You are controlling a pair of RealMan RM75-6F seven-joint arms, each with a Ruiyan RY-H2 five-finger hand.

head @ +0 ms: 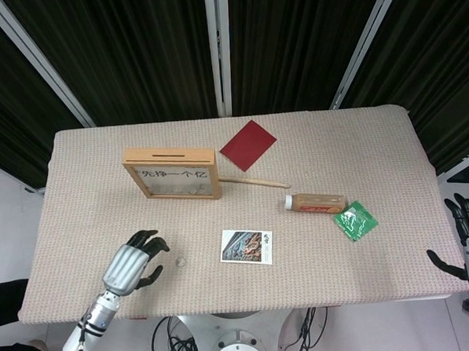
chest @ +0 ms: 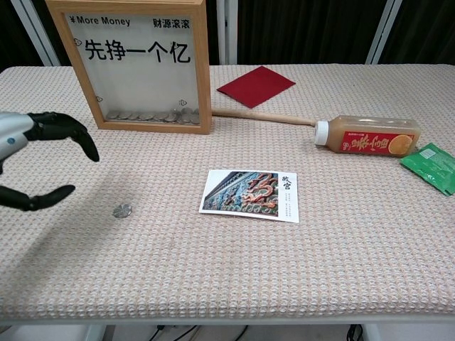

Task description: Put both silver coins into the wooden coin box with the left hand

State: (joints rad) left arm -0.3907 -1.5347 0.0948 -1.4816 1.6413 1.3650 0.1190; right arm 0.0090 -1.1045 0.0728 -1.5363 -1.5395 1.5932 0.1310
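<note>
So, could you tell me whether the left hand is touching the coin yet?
Apart: the chest view shows bare cloth between the left hand and the coin.

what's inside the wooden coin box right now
Through the clear front of the wooden coin box, a row of silver coins lies along the bottom. Its back is hidden.

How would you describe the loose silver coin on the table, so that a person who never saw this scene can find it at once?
Start at the wooden coin box standing at the far left of the table, then come toward the near edge. The silver coin lies flat on the cloth, left of the dragon postcard and beside the open left hand. It is the only small round metal thing outside the box.
</note>
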